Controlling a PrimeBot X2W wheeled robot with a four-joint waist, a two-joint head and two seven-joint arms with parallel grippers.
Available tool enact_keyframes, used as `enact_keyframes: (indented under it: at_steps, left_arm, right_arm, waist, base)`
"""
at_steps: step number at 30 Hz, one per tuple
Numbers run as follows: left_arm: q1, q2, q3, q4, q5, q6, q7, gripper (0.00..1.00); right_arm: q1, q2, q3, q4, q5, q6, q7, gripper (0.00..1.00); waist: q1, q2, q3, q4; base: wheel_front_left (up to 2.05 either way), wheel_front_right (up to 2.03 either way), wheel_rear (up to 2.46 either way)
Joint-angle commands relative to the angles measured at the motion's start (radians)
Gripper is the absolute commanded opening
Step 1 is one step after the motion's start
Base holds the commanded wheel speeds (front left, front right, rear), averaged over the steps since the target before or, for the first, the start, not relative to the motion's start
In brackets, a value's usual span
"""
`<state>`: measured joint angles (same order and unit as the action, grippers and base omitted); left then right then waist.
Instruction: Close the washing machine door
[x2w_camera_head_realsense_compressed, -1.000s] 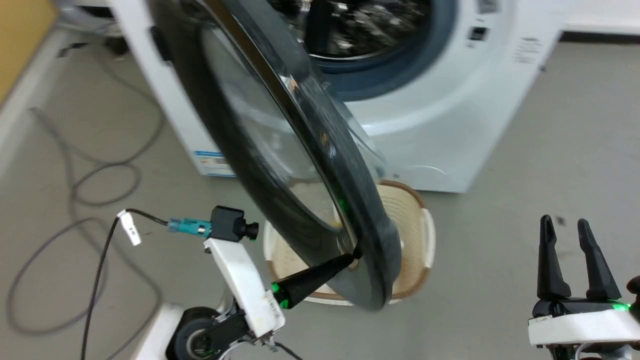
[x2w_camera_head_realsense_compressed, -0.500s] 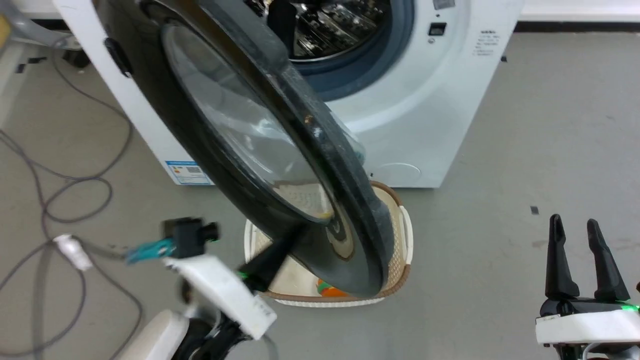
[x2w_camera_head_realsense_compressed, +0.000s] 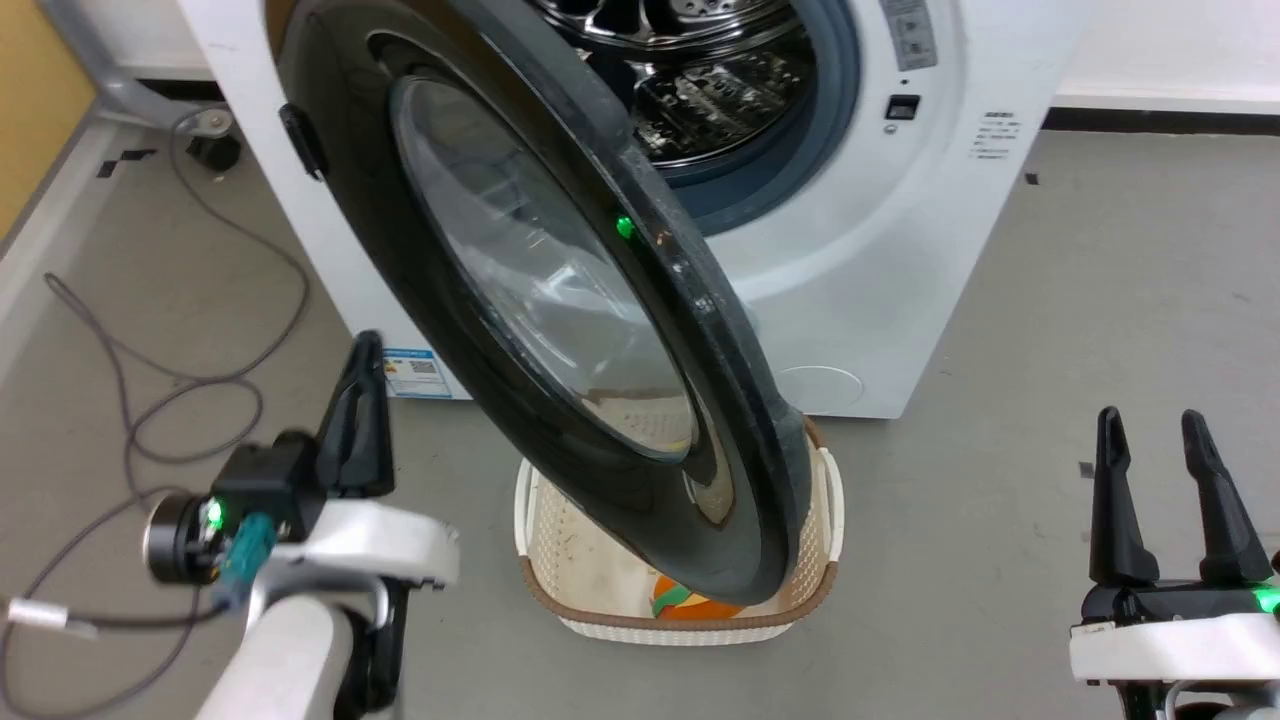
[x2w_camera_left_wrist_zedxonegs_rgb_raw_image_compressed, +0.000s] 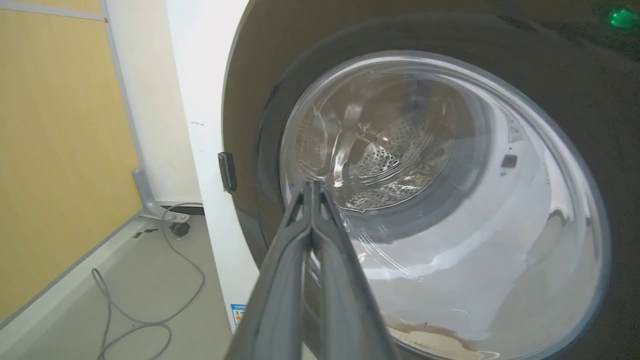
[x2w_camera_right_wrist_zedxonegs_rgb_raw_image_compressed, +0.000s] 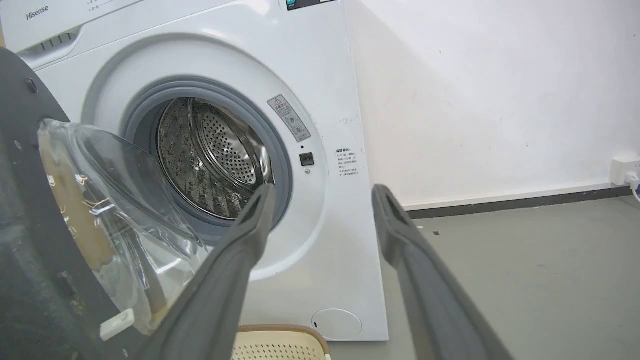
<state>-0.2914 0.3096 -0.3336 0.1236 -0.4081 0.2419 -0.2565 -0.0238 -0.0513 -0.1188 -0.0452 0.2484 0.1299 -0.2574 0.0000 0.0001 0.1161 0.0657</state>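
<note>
**Condition.** The washing machine door (x2w_camera_head_realsense_compressed: 560, 330) stands about half open. It is hinged on the left side of the washing machine (x2w_camera_head_realsense_compressed: 900, 260), and its free edge hangs out over the laundry basket (x2w_camera_head_realsense_compressed: 535, 530) on the floor just in front of the machine. The drum (x2w_camera_head_realsense_compressed: 700, 90) is exposed.

**Claws.** The left claw (x2w_camera_head_realsense_compressed: 366, 360) has its fingers pressed together and holds nothing. It sits beside the door's outer face, and in the left wrist view it aims at the hinge-side edge of the glass window (x2w_camera_left_wrist_zedxonegs_rgb_raw_image_compressed: 440, 200). Contact with the door cannot be confirmed. The right claw (x2w_camera_head_realsense_compressed: 1150, 420) is spread open, empty, and well apart from the door.

**Probable faults.**
- Slip: the glass bulges and the black rim is glossy. A narrow closed fingertip pressed at an angle is likely to skid sideways instead of driving the door.
- Weak leverage: a push close to the hinge needs a lot of force to move the free edge. The door may stall short of the latch and rest ajar against the grey gasket (x2w_camera_head_realsense_compressed: 800, 180).
- Obstruction: the door's lower edge appears close above the basket rim. If they touch, the swing drags the basket or stops.
- Snag: the cable (x2w_camera_head_realsense_compressed: 200, 400) lies on the floor near the left arm. Any base movement could catch it.
</note>
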Motion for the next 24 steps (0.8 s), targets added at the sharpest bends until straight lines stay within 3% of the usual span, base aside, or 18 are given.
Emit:
enact_keyframes:
  at_steps: [1, 2, 3, 4, 5, 9, 14, 15, 16, 24]
  left_arm:
    - [0.049, -0.023, 0.033, -0.02, 0.048, 0.027, -0.005, 0.0]
    - [0.07, -0.038, 0.053, -0.031, 0.071, 0.038, -0.005, 0.05]
    - [0.09, -0.048, 0.065, -0.035, 0.096, 0.046, -0.005, 0.71]
    - [0.09, -0.048, 0.065, -0.035, 0.096, 0.046, -0.005, 0.71]
    - [0.105, -0.055, 0.075, -0.039, 0.125, 0.055, -0.005, 1.0]
    - [0.153, -0.094, 0.107, -0.031, 0.189, 0.065, -0.005, 1.0]
    - [0.188, -0.138, 0.157, -0.025, 0.226, 0.04, -0.005, 1.0]
    - [0.194, -0.144, 0.165, -0.024, 0.234, 0.034, -0.005, 1.0]
    - [0.198, -0.149, 0.171, -0.023, 0.243, 0.029, -0.005, 1.0]
    - [0.208, -0.183, 0.211, -0.019, 0.293, -0.01, -0.005, 1.0]
  right_arm:
    - [0.005, 0.001, 0.0, -0.012, -0.02, 0.001, -0.004, 1.0]
    - [0.007, 0.001, 0.0, -0.016, -0.031, 0.001, -0.004, 1.0]
    - [0.01, 0.001, 0.001, -0.019, -0.044, 0.001, -0.004, 1.0]
    - [0.01, 0.001, 0.001, -0.019, -0.044, 0.001, -0.004, 1.0]
    - [0.013, 0.001, 0.001, -0.021, -0.054, 0.001, -0.004, 1.0]
    - [0.036, 0.001, 0.007, -0.005, -0.064, 0.001, -0.004, 1.0]
    - [0.07, 0.001, 0.023, 0.003, -0.055, 0.001, -0.004, 1.0]
    - [0.073, 0.001, 0.024, -0.001, -0.059, 0.001, -0.004, 0.41]
    - [0.076, 0.001, 0.028, -0.009, -0.063, 0.001, -0.004, 0.0]
    - [0.004, 0.001, 0.027, -0.092, 0.022, 0.001, -0.004, 0.0]
  waist:
    - [0.0, -0.0001, -0.008, -0.013]
    - [0.0, -0.0001, -0.011, -0.02]
    - [0.0, -0.0001, -0.014, -0.026]
    - [0.0, -0.0001, -0.014, -0.026]
    - [0.0, -0.0001, -0.017, -0.033]
    - [0.0, -0.0001, -0.03, -0.055]
    - [0.0, -0.0001, -0.044, -0.072]
    - [0.0, -0.0001, -0.047, -0.073]
    - [0.0, -0.0001, -0.049, -0.073]
    - [0.0, -0.0001, -0.054, -0.064]
  base:
    - [0.0, 0.0, 0.0]
    - [0.0, 0.0, 0.0]
    - [0.0, 0.0, 0.0]
    - [0.0, 0.0, 0.0]
    - [0.0, 0.0, 0.0]
    - [0.0, 0.0, 0.0]
    - [0.0, 0.0, 0.0]
    - [0.0, 0.0, 0.0]
    - [0.0, 0.0, 0.0]
    - [0.0, 0.0, 0.0]
